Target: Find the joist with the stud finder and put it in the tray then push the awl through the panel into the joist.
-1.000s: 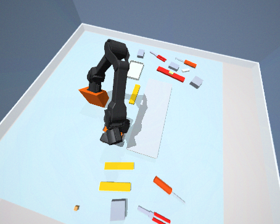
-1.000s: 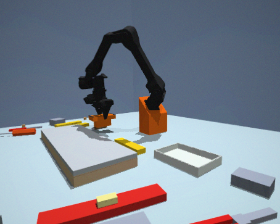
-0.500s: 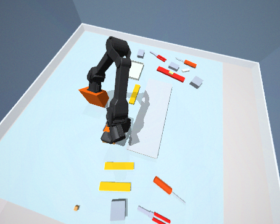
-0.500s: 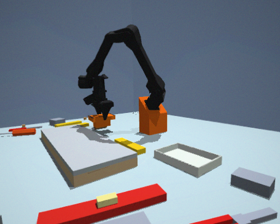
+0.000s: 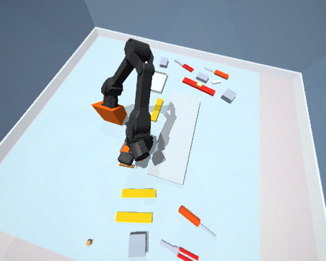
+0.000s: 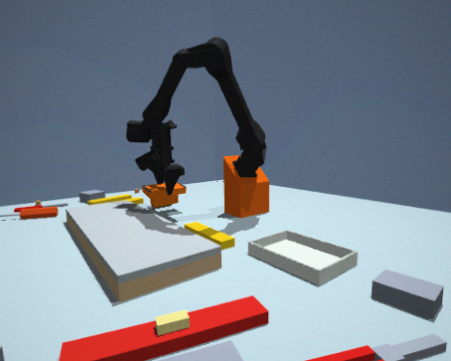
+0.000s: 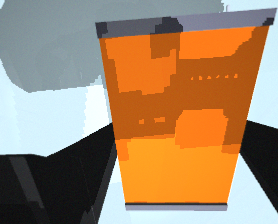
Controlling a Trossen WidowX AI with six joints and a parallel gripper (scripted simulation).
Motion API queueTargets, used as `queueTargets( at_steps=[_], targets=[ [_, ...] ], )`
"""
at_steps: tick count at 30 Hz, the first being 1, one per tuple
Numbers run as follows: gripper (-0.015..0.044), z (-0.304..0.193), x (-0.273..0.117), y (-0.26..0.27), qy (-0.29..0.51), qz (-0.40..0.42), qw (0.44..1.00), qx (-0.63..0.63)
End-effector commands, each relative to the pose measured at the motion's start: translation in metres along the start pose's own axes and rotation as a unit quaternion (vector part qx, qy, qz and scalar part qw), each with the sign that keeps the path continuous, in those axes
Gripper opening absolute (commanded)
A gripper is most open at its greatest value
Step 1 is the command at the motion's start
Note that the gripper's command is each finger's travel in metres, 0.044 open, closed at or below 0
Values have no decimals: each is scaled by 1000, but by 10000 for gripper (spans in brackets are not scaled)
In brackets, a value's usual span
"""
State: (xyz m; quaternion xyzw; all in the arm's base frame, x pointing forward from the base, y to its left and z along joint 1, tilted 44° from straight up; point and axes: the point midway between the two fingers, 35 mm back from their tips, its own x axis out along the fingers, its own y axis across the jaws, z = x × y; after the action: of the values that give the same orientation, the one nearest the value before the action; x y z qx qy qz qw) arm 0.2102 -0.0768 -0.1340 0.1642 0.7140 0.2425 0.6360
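Observation:
My gripper (image 6: 165, 187) (image 7: 173, 126) is shut on the orange stud finder (image 5: 125, 148) (image 6: 164, 197) (image 7: 175, 100) and holds it above the table, beside the long side of the panel that faces the robot base. The pale grey floor panel (image 5: 183, 144) (image 6: 149, 254) lies on a brown wooden support; the joist is hidden. The awl's brown handle (image 5: 126, 165) shows on the table in the top view, just past the gripper and partly covered by it. The empty white tray (image 6: 288, 268) stands beyond the panel's far end, also in the top view (image 5: 166, 80).
A yellow bar (image 5: 157, 109) (image 6: 209, 234) lies between the panel and the orange robot base (image 5: 109, 114) (image 6: 246, 194). Two more yellow bars (image 5: 138, 193) (image 5: 133, 217) lie near the front. A red level (image 5: 207, 89) (image 6: 224, 318), screwdrivers, red-handled tools and grey blocks lie around.

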Motion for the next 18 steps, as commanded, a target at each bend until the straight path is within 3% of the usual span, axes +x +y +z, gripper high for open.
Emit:
queueTargets(
  at_steps=[1,18],
  targets=[
    [0,-1,-1,1,-1,-17,1000,4],
    [0,-2,0,4,-1,-60,998,9]
  ],
)
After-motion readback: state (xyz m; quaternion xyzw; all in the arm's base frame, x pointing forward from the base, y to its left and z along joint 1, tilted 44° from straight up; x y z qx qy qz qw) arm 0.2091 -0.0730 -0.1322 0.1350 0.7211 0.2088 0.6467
